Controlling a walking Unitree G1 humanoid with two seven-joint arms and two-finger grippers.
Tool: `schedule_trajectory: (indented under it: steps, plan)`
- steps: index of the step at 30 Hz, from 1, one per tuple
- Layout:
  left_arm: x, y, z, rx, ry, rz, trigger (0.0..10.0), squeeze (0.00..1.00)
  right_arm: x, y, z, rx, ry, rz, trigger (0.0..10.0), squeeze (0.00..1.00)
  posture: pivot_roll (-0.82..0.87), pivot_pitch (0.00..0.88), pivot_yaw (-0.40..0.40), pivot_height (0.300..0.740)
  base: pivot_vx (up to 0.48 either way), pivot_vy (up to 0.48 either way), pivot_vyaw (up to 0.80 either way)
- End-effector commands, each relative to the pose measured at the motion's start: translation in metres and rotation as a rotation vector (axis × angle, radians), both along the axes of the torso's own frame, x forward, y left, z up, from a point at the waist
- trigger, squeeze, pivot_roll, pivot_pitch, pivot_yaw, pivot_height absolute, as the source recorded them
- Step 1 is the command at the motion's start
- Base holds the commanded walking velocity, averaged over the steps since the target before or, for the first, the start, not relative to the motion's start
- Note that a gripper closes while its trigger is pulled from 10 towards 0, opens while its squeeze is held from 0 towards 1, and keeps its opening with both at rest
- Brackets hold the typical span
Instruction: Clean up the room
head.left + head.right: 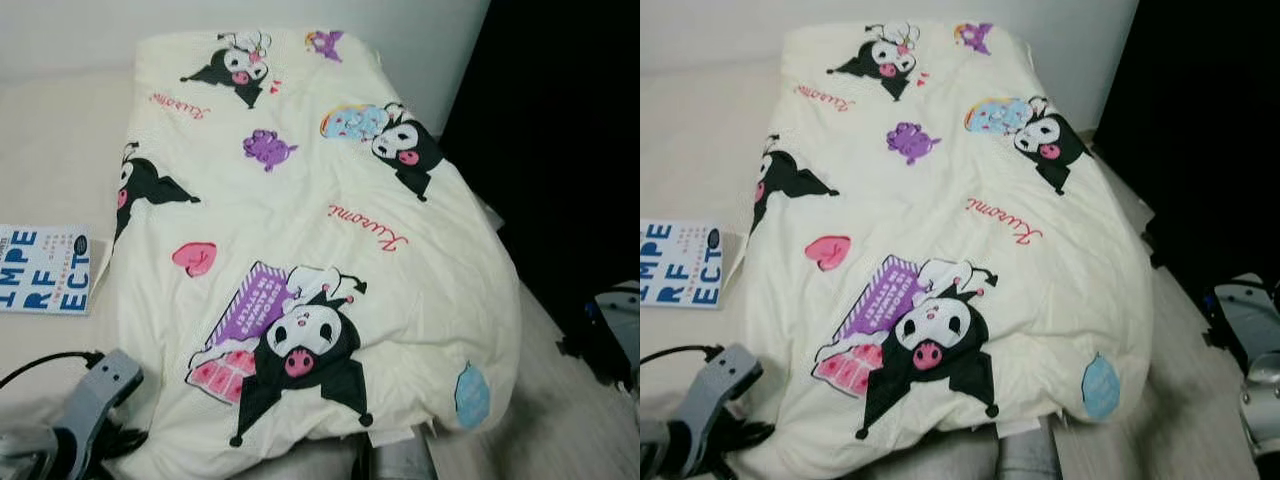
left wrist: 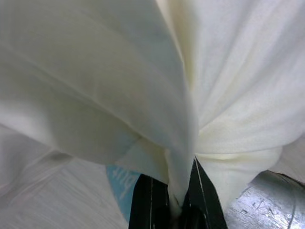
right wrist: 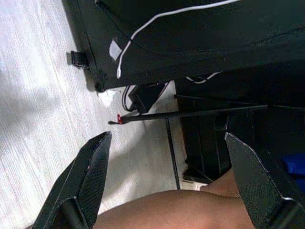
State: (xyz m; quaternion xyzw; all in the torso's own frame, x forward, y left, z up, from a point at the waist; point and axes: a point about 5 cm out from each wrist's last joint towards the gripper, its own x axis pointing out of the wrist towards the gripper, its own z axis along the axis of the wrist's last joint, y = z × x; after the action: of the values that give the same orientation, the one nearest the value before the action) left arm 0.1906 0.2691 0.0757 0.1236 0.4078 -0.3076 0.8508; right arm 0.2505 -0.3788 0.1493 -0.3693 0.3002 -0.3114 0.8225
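A cream quilt (image 1: 300, 200) printed with black cartoon figures and pink script lies bunched along the bed (image 1: 50, 130). My left arm (image 1: 95, 390) reaches in at its near left corner. In the left wrist view my left gripper (image 2: 178, 191) is shut on a fold of the cream quilt fabric (image 2: 143, 86), which hangs over the fingers. My right arm (image 1: 1260, 380) hangs at the right beside the bed. My right gripper (image 3: 167, 138) is open over the pale floor (image 3: 38, 95), with nothing between its fingers.
A white book with blue letters (image 1: 45, 270) lies on the bed left of the quilt. Dark furniture (image 1: 560, 120) stands to the right. In the right wrist view a black cabinet (image 3: 190, 38) carries a white cable (image 3: 157, 21), and part of a person's limb (image 3: 171, 210) shows.
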Motion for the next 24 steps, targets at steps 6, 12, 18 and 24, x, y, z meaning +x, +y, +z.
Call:
schedule_trajectory:
  steps: [6,12,18,24]
  plan:
    - [-0.013,-0.009,-0.017,-0.010,0.081,-0.072,10.0,1.00,0.018,0.015,0.018,-0.006,-0.157,0.072,10.0,0.00,-0.09,0.217,-0.026,0.471,0.000,0.000,0.00]
    - [-0.009,-0.028,0.022,-0.288,0.000,-0.180,10.0,1.00,0.036,0.048,0.011,0.110,-0.258,0.171,10.0,0.00,-0.09,0.199,-0.032,0.471,0.000,0.000,0.00]
    - [-0.022,-0.014,0.047,-0.248,0.053,-0.317,10.0,1.00,0.050,0.061,0.028,0.131,-0.408,0.227,10.0,0.00,-0.09,0.179,-0.043,0.471,0.000,0.000,0.00]
    - [-0.014,0.000,0.067,-0.183,-0.028,-0.313,10.0,1.00,0.059,0.070,0.038,0.272,-0.585,0.256,10.0,0.00,-0.08,0.167,-0.049,0.471,0.000,0.000,0.00]
